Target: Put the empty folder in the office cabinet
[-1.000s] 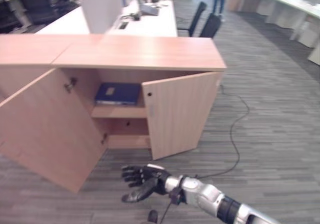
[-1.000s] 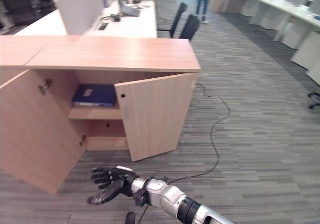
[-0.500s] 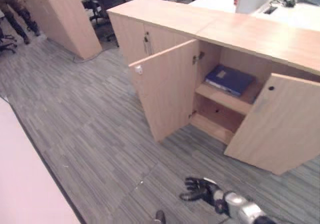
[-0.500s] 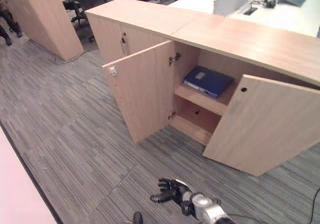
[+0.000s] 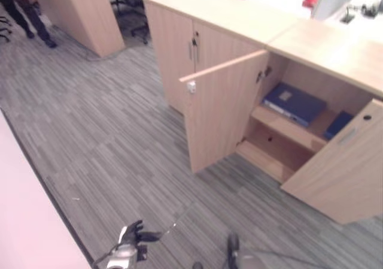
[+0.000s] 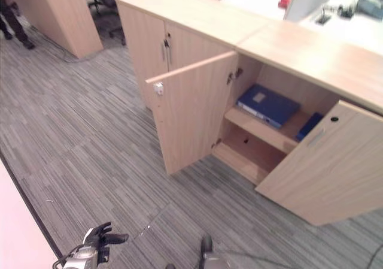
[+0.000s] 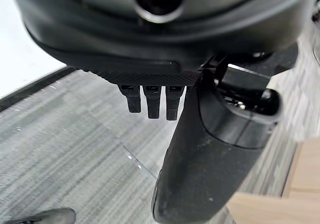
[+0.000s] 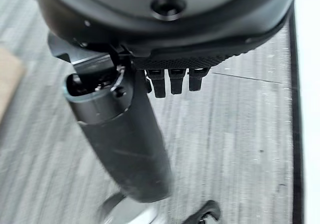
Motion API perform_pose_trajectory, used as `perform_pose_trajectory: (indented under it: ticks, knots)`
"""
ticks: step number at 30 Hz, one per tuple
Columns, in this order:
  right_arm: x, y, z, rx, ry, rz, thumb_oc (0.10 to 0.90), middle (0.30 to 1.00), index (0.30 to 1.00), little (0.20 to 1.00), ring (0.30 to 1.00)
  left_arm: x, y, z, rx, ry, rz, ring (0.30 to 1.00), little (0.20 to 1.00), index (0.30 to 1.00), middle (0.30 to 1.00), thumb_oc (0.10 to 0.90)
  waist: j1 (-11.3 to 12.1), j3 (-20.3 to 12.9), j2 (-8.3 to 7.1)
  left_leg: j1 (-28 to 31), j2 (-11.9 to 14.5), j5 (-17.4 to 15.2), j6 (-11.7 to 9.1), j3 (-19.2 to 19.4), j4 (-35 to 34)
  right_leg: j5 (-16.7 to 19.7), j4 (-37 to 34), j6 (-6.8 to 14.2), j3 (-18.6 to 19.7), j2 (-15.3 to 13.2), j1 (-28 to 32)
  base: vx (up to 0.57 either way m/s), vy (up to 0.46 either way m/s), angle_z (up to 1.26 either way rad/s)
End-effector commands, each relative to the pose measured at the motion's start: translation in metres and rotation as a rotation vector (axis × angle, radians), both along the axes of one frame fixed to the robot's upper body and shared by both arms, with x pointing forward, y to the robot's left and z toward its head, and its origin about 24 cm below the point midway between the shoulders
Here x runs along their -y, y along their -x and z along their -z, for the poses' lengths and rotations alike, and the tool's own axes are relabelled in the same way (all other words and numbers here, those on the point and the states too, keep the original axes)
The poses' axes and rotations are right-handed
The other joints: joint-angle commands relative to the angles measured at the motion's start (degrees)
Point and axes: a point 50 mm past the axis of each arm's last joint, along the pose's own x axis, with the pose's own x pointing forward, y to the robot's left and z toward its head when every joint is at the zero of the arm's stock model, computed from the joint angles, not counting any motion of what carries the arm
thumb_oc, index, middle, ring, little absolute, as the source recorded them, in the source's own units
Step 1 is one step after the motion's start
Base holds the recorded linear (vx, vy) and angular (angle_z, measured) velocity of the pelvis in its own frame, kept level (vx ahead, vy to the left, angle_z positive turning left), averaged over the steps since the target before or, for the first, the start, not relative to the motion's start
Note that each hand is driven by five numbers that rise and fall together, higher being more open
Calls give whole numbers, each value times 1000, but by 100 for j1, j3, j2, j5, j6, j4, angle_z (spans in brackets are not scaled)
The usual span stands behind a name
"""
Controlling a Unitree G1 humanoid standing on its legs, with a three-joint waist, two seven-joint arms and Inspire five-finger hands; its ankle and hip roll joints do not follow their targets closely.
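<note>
My left hand [image 5: 133, 240] and right hand [image 8: 150, 69] hang relaxed and empty while the blue folder [image 6: 267, 105] lies on the cabinet's [image 6: 197, 17] upper shelf, so I'd face its open doors squarely next.

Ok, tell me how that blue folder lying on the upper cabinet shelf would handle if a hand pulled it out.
The flat blue folder with a pale label looks boxy and thick, so probably stiff rather than floppy. It lies flat on the wooden shelf, so it should slide rather than tip. A second dark blue folder sits close beside it and may get nudged.
</note>
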Motion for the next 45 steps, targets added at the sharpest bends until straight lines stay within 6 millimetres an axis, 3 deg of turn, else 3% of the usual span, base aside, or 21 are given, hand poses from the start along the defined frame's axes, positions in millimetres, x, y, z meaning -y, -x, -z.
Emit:
perform_pose_trajectory:
  ticks: [1,4,7,11,12,13,16,17,18,20,27,35,36,42,45]
  knots:
    - [7,-1,-2,-23,38,9,800,900,900,900,900,-7,8,-2,56,4,-49,900,900,900,900,800,95,-286,-200,-317,-273,-6,-215,-26,-65,368,-827,88,-532,-209,1128,166,-107,117]
    - [18,1,-5,-28,64,-8,800,900,900,900,900,6,32,14,-19,83,-87,900,900,900,900,800,12,-359,-146,-154,-37,-123,-295,-111,-65,172,-648,-51,-631,-84,1178,404,-268,31]
    - [19,-1,-6,-24,73,-18,800,900,900,900,900,7,36,17,-46,91,-108,900,900,900,900,800,5,-315,-157,-34,63,-184,-343,-121,-53,8,-448,-132,-665,-42,1173,191,-140,38]
    - [25,-1,-8,-25,92,-23,800,900,900,900,900,10,43,22,-60,150,-209,900,900,900,900,800,1,-98,-315,-496,192,-673,-442,173,1576,-356,-108,-312,-761,-92,1346,122,-165,34]
    - [27,0,-9,-30,102,-21,800,900,900,900,900,12,42,22,-52,159,-223,900,900,900,900,800,16,-19,-351,-724,263,-644,-428,253,2039,-449,-68,-366,-792,-110,1421,38,-113,5]
    - [27,0,-9,-30,102,-21,800,900,900,900,900,12,42,22,-52,159,-223,900,900,900,900,800,15,-21,-350,-730,264,-647,-428,251,2045,-450,-67,-366,-793,-109,1418,59,-108,-2]
    - [35,2,-12,-46,126,-24,800,900,900,900,900,16,42,22,-51,176,-222,900,900,900,900,800,56,19,-458,-1096,505,-316,-363,301,1702,-549,-134,-409,-886,-208,1642,122,-54,45]
    - [40,-1,-14,-34,141,-28,800,900,900,900,900,13,43,22,-42,179,-237,900,900,900,900,800,110,36,-485,-1258,676,246,-466,83,1252,-632,-71,-452,-852,-193,1687,100,-21,48]
    - [40,-1,-14,-34,140,-28,800,900,900,900,900,13,43,22,-42,179,-237,900,900,900,900,800,107,24,-488,-1267,672,264,-465,81,1235,-626,-73,-453,-854,-196,1673,111,-12,28]
    - [42,-4,-15,-23,151,-34,800,900,900,900,900,11,45,21,-36,180,-255,900,900,900,900,800,170,7,-474,-1320,776,635,-572,-208,743,-698,-11,-471,-753,-145,1685,92,31,9]
    - [42,6,-14,-34,144,-2,800,900,900,900,900,-1,48,18,-39,115,-226,900,900,900,900,800,190,-203,-331,-820,823,715,-716,-369,54,-740,-116,-441,-554,-81,1958,135,105,-59]
    - [32,19,-10,-61,88,-10,800,900,900,900,900,-50,-18,-52,259,-195,-20,900,900,900,900,800,87,-336,-273,-482,627,414,-637,-171,-65,-568,-350,-241,-332,-238,2084,71,152,-28]
    - [31,19,-10,-61,87,-10,800,900,900,900,900,-51,-18,-52,259,-195,-20,900,900,900,900,800,91,-335,-276,-481,626,413,-636,-167,-65,-567,-352,-240,-328,-239,2085,19,85,-21]
    - [35,14,-12,-40,84,-52,800,900,900,900,900,-78,-75,-113,418,-412,53,900,900,900,900,800,-93,-403,-305,-391,529,228,-560,-5,-65,-432,-459,-76,-181,-359,2078,24,107,-19]
    - [36,11,-12,-33,83,-66,800,900,900,900,900,-84,-90,-130,452,-446,44,900,900,900,900,800,-155,-432,-306,-335,489,149,-515,88,-65,-370,-503,-11,-101,-397,2065,14,96,-16]
